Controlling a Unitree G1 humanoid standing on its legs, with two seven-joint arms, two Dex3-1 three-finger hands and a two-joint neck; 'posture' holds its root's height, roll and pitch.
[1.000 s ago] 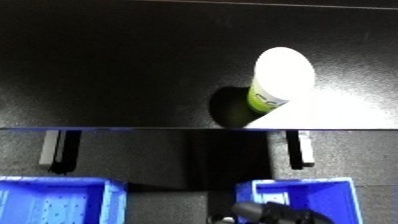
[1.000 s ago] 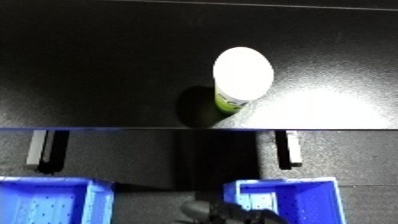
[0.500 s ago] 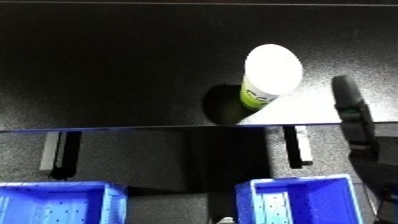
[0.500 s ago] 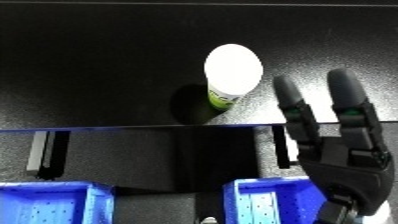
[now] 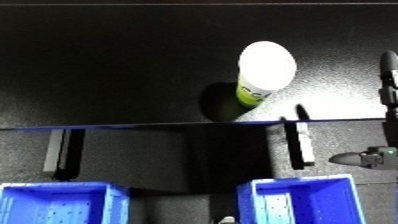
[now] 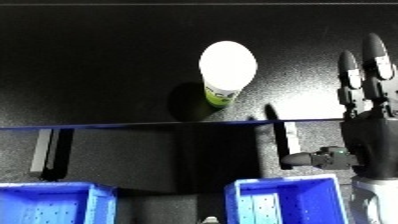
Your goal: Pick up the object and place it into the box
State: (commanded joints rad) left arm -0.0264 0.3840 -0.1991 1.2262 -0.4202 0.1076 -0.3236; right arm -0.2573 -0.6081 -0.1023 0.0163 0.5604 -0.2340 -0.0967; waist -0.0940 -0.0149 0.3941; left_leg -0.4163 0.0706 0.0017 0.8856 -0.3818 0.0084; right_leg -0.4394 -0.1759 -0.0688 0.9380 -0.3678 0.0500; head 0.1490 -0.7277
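Fingers: those of the right hand [image 6: 371, 130] are straight and spread, pointing away over the table, with the thumb [image 6: 306, 159] stuck out sideways toward the left; they hold nothing.
Right hand: raised at the right edge, over the black table [image 6: 98, 65], well apart from the object.
Left hand: not seen in either view.
Object: a white cup with a green band [image 6: 226, 72] stands upright on the table, right of centre, its white top bright; it is to the left of the right hand and untouched.
Bins: two blue bins along the bottom edge, the left bin [image 5: 58, 202] and the right bin [image 5: 302, 200], below the table's front edge.
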